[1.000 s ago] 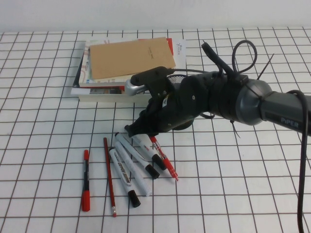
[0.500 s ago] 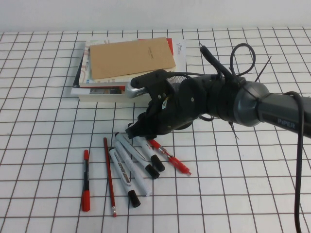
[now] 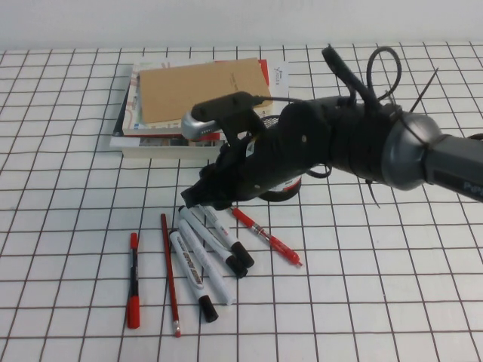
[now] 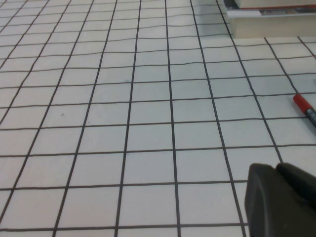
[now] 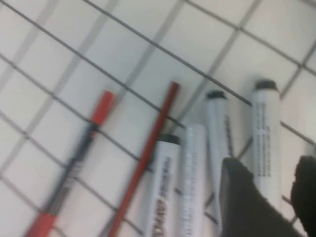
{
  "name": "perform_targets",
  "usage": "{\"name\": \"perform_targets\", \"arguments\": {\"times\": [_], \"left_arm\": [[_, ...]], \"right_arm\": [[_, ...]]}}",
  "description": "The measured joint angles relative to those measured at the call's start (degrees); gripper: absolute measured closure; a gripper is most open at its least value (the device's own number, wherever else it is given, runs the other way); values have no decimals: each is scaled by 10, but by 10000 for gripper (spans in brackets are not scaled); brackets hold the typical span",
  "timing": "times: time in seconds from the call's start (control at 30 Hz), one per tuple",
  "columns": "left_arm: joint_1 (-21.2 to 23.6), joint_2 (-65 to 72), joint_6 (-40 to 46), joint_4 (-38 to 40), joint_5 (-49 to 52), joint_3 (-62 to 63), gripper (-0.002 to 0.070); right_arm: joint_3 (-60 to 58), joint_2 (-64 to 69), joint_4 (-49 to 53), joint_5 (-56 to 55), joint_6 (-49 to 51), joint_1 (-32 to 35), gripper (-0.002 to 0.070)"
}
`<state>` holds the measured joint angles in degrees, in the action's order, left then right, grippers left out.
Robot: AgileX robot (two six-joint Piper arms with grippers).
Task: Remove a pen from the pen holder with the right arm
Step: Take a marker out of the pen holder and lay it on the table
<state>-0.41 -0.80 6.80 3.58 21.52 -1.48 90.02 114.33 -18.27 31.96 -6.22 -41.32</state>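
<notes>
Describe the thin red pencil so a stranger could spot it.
In front of the stack of books on the gridded table, pens lie side by side by the open right gripper; the left gripper hangs low, far left. The pencil is second from the left, between a red-capped pen and white markers: thinnest, longest, dark red with a light tip at its near end.

right end effector (image 5: 271,173): fingers apart over white markers (image 5: 190,177) | red pencil (image 5: 145,158) beside them | red pen (image 5: 74,163) farther out
</notes>
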Motion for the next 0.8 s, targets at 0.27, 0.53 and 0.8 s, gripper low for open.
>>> {"name": "perform_targets", "arguments": {"times": [0.27,0.53,0.8], "left_arm": [[0,0,0,0,0,0,679],[0,0,0,0,0,0,679],[0,0,0,0,0,0,679]], "right_arm": [[-43,-133,29,-2,1,-30,656],[-157,-302,40,16,1,-30,689],[-280,-459,66,32,1,-30,690]]}}
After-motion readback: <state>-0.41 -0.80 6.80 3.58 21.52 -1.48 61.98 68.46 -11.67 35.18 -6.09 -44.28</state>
